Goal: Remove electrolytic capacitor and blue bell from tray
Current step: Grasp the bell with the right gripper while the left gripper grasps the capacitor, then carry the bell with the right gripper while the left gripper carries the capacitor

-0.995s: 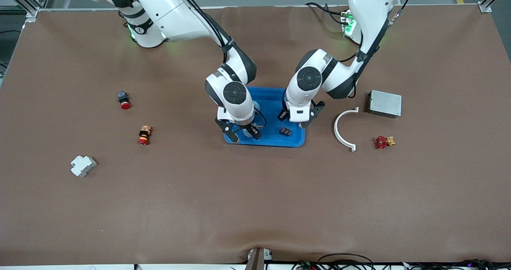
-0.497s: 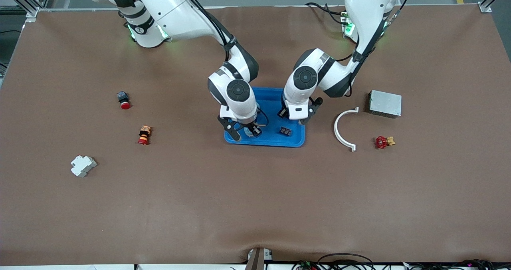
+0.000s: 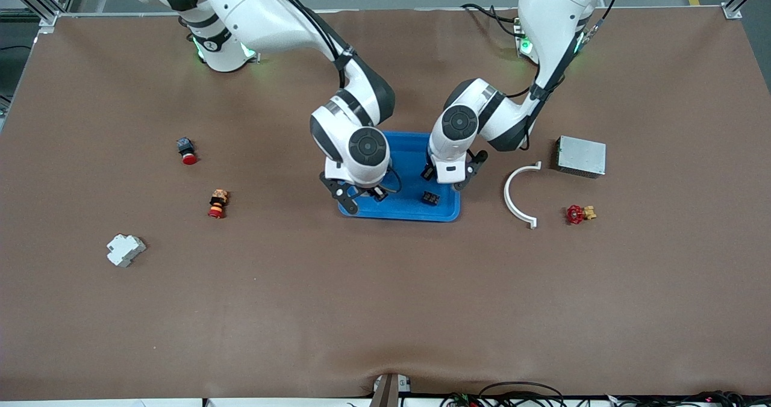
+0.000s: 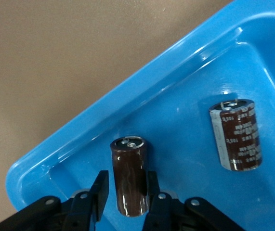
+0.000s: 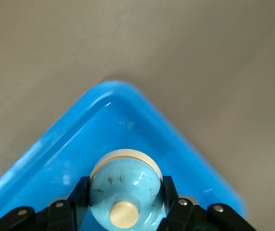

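Observation:
A light-blue dome bell with a brass button sits at a corner of the blue tray, and my right gripper is shut on it, a finger pressed on each side. In the front view this gripper is over the tray corner toward the right arm's end. A dark brown capacitor stands between the fingers of my left gripper; one finger touches it and a thin gap shows at the other. The left gripper is over the tray's end toward the left arm. Another capacitor lies in the tray.
The other capacitor lies in the tray. Toward the left arm's end are a white curved piece, a grey metal box and a red valve. Toward the right arm's end are two red push buttons and a white breaker.
My right gripper has closed on the bell. The left gripper's fingers have narrowed around the capacitor, and that hand has shifted slightly over the tray.

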Controlling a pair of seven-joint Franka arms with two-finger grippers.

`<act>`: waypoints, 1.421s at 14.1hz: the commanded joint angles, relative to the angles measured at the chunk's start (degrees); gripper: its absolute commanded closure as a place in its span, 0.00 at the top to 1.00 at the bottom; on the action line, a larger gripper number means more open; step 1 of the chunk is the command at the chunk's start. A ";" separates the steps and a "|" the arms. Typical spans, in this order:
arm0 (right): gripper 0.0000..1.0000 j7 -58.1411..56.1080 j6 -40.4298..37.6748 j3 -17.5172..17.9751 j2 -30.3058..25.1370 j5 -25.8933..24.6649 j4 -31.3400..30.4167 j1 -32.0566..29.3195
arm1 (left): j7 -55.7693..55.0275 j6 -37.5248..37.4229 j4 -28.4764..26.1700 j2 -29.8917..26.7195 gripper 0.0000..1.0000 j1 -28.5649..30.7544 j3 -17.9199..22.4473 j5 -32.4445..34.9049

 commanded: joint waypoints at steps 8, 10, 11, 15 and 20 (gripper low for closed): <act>0.00 -44.56 -12.25 -0.19 -18.61 -5.32 -11.78 -19.39 | -3.74 -1.31 1.43 -4.12 0.00 0.93 0.33 1.83; 0.00 -55.63 -9.63 -0.19 -22.65 -5.76 -16.43 -24.66 | -3.49 -4.38 1.61 -8.51 0.00 3.57 0.24 1.92; 0.00 -61.25 -6.74 -0.19 -24.85 -5.68 -19.76 -27.64 | -2.97 -6.49 1.61 -10.80 0.00 4.36 0.24 1.92; 0.00 -75.70 6.54 -0.10 -30.49 -5.68 -33.22 -35.84 | -1.82 -14.05 1.78 -16.26 0.00 11.21 0.24 2.10; 0.00 -84.76 20.33 -0.01 -30.85 -4.89 -42.46 -43.30 | 8.52 -21.00 1.08 -18.12 0.00 20.61 0.24 4.03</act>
